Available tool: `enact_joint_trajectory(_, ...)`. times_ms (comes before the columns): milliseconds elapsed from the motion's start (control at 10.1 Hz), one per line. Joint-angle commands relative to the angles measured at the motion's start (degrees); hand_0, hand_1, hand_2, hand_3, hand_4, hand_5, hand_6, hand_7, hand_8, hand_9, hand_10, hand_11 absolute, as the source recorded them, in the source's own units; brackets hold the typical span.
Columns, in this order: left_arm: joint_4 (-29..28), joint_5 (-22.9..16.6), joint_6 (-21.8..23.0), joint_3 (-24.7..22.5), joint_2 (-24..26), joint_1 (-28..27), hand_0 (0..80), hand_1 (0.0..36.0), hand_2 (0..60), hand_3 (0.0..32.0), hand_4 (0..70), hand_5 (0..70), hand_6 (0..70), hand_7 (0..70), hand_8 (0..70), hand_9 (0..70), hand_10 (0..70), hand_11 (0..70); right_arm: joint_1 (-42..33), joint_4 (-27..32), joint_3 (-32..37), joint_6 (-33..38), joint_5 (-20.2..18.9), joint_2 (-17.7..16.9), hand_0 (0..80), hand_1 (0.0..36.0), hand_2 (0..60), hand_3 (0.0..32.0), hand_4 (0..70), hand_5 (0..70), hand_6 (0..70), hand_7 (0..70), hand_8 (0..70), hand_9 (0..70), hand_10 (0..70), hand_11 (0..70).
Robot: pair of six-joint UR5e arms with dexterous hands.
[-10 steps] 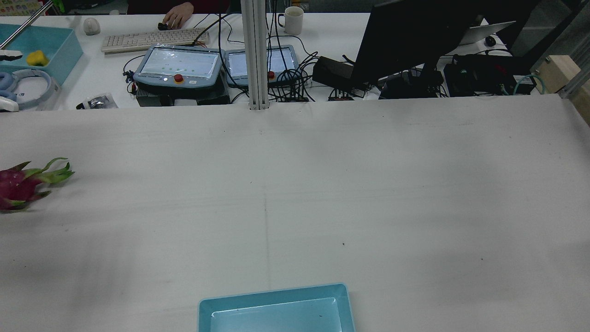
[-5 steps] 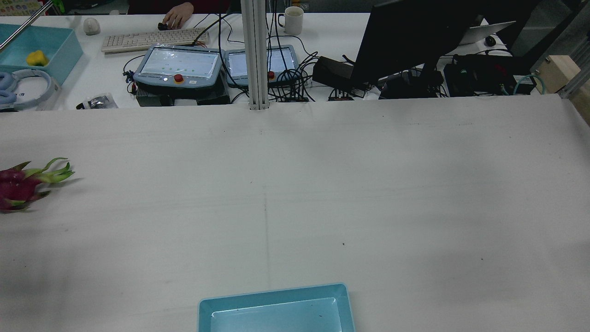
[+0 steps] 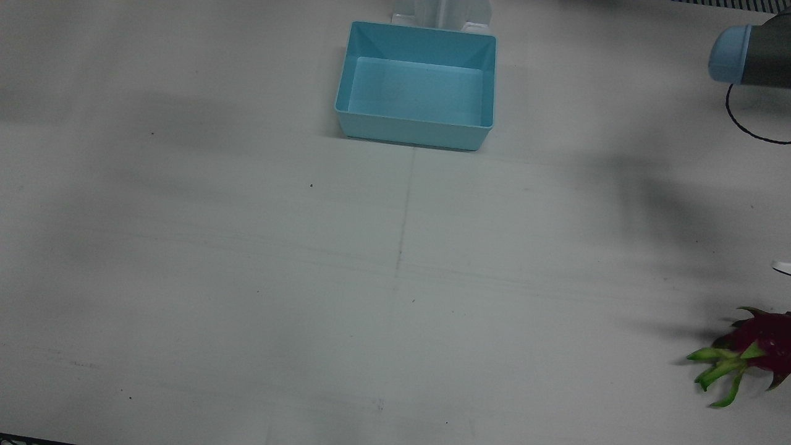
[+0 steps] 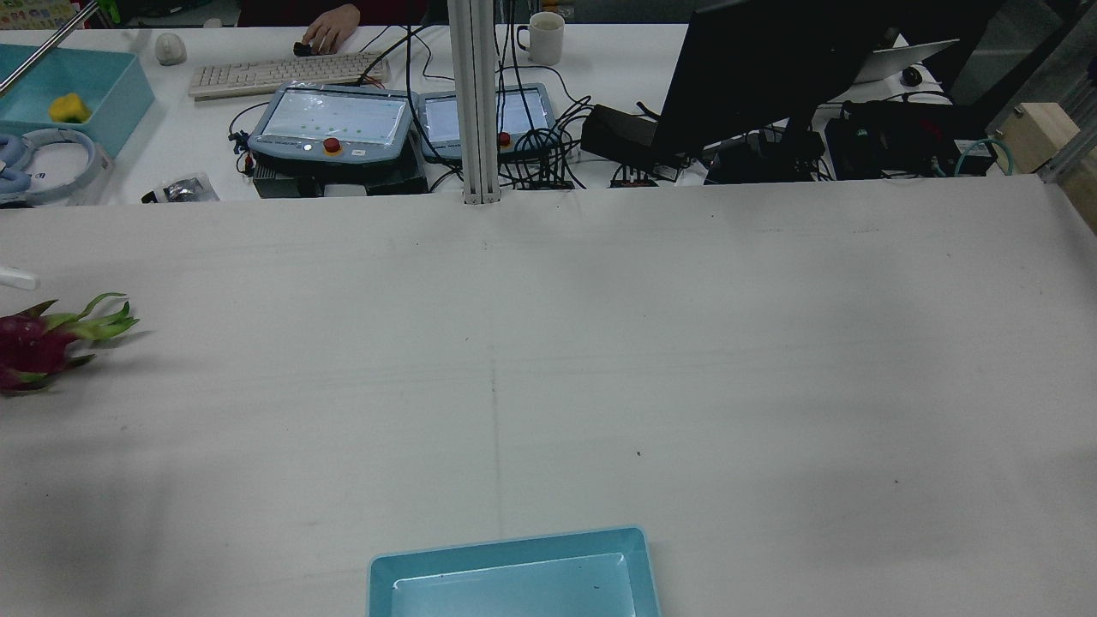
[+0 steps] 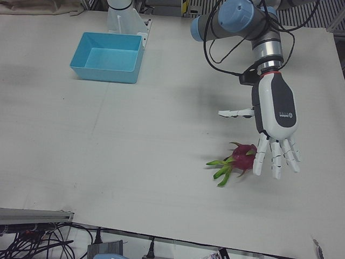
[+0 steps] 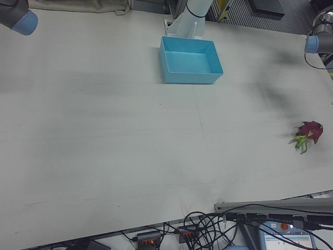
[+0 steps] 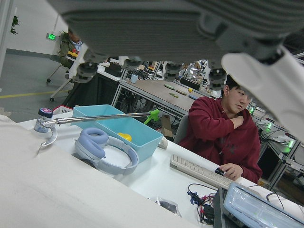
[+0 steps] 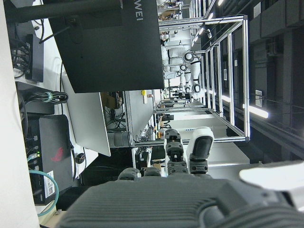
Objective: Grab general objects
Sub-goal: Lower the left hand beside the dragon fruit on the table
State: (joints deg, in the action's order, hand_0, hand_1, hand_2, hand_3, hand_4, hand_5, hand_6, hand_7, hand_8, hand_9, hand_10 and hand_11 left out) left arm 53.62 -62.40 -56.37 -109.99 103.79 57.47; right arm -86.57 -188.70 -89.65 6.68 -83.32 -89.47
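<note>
A magenta dragon fruit (image 5: 241,157) with green tips lies on the white table near the left arm's edge; it also shows in the front view (image 3: 759,341), rear view (image 4: 32,347) and right-front view (image 6: 310,130). My left hand (image 5: 274,121) is held well above it, fingers (image 5: 276,159) spread and nearly level, not touching the fruit. Only a white fingertip (image 4: 15,277) shows in the rear view. The left hand view shows its palm (image 7: 166,28) holding nothing. My right hand (image 8: 166,204) shows only in its own view, fingers extended, empty, away from the table.
An empty light-blue bin (image 3: 413,131) stands at the robot's side of the table, mid-width, also in the left-front view (image 5: 105,74). Beyond the far edge are teach pendants (image 4: 330,124), a keyboard, a monitor (image 4: 754,68) and a seated person (image 7: 223,128).
The left hand's white fingertip has come down the rear view's left edge to above the dragon fruit. The fruit and bin have not moved.
</note>
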Motion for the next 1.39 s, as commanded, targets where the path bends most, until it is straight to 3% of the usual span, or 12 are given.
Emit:
enact_joint_trajectory(0,-0.27,4.13,0.47,3.61,0.62,-3.59,51.2,17.0,0.0,32.0,0.0,0.0,0.0,8.0,0.0,0.2,0.8,3.1,0.0,0.0,0.0,0.0,0.0,0.0,0.0,0.0,0.0,0.0,0.0,0.0,0.0,0.0,0.0,0.0,0.0,0.0)
enact_joint_trajectory(99,-1.14,4.22,0.47,6.95,1.49,-3.85,50.0,15.8,0.0,32.0,0.0,0.0,0.0,6.3,0.0,0.0,1.0,3.3,0.0,0.0,0.0,0.0,0.0,0.0,0.0,0.0,0.0,0.0,0.0,0.0,0.0,0.0,0.0,0.0,0.0,0.0)
enact_joint_trajectory(398,-1.85,6.41,0.65,7.51,0.54,-3.85,50.9,17.3,0.0,32.0,0.0,0.0,0.0,8.0,0.0,0.2,0.0,0.0,0.0,0.0,0.0,0.0,0.0,0.0,0.0,0.0,0.0,0.0,0.0,0.0,0.0,0.0,0.0,0.0,0.0,0.0)
enact_joint_trajectory(696,-4.12,6.5,0.56,8.73,-1.31,-3.94,49.9,16.1,0.0,31.6,0.0,0.0,0.0,5.7,0.0,0.0,0.2,2.1,0.0,0.0,0.0,0.0,0.0,0.0,0.0,0.0,0.0,0.0,0.0,0.0,0.0,0.0,0.0,0.0,0.0,0.0)
enact_joint_trajectory(795,-5.7,6.41,0.56,10.57,-1.4,-4.11,50.1,16.6,0.0,28.6,0.0,0.0,0.0,6.4,0.0,0.0,1.5,4.0,0.0,0.0,0.0,0.0,0.0,0.0,0.0,0.0,0.0,0.0,0.0,0.0,0.0,0.0,0.0,0.0,0.0,0.0)
enact_joint_trajectory(1193,-7.47,6.68,0.47,12.61,-1.31,-6.04,50.7,16.9,0.0,26.6,0.0,0.0,0.0,8.4,0.0,0.2,2.3,5.2,0.0,0.0,0.0,0.0,0.0,0.0,0.0,0.0,0.0,0.0,0.0,0.0,0.0,0.0,0.0,0.0,0.0,0.0)
enact_joint_trajectory(1292,-7.47,8.24,0.56,12.78,-1.4,-8.14,50.8,16.9,0.0,24.8,0.0,0.0,0.0,8.9,0.0,0.3,2.4,5.4,0.0,0.0,0.0,0.0,0.0,0.0,0.0,0.0,0.0,0.0,0.0,0.0,0.0,0.0,0.0,0.0,0.0,0.0)
